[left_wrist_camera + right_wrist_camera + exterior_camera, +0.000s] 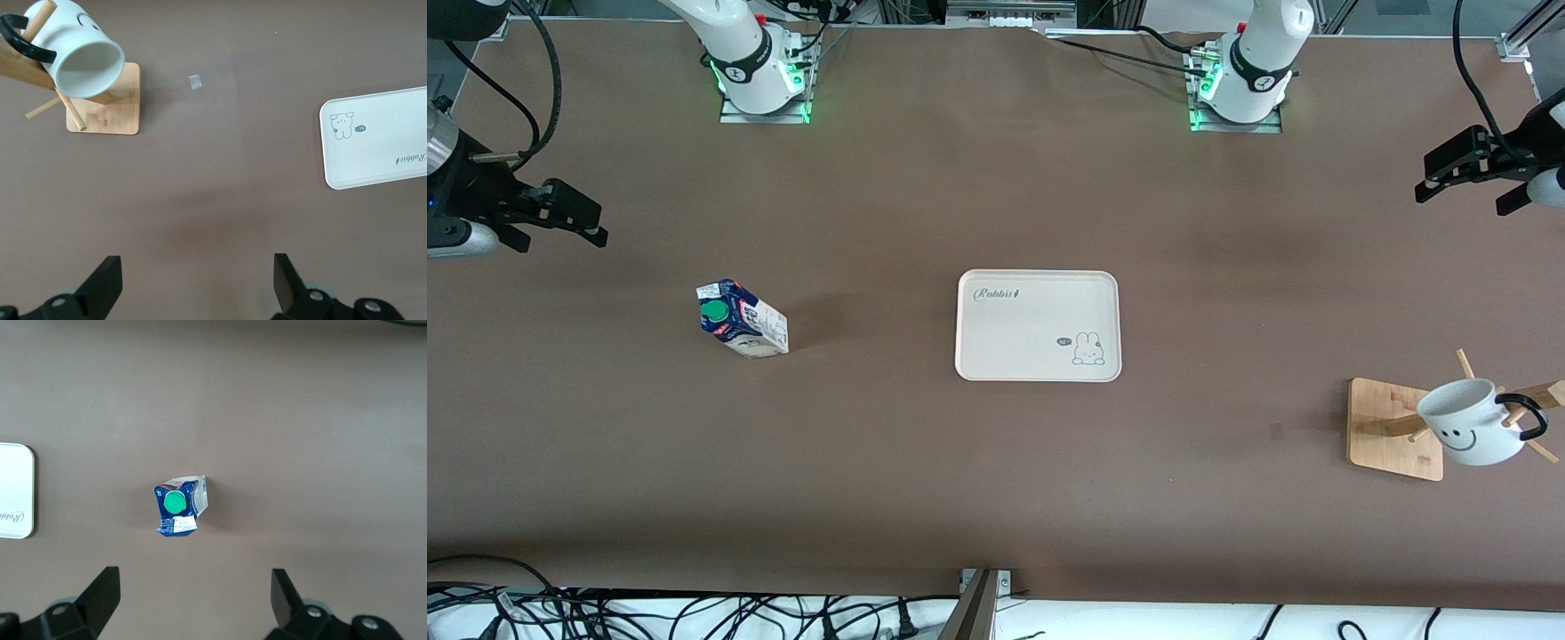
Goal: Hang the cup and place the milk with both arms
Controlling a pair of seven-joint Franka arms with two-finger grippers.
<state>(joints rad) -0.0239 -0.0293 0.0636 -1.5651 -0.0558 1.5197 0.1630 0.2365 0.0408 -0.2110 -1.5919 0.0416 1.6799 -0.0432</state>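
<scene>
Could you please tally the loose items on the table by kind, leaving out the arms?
Mug, hung on the rack: 1
Milk carton: 1
Tray: 1
Wooden mug rack: 1
Total: 4

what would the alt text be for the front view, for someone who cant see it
A white cup hangs on a wooden rack toward the left arm's end of the table, a milk carton stands toward the right arm's end, and a white tray lies between them. The left gripper and right gripper hover open, holding nothing.
</scene>
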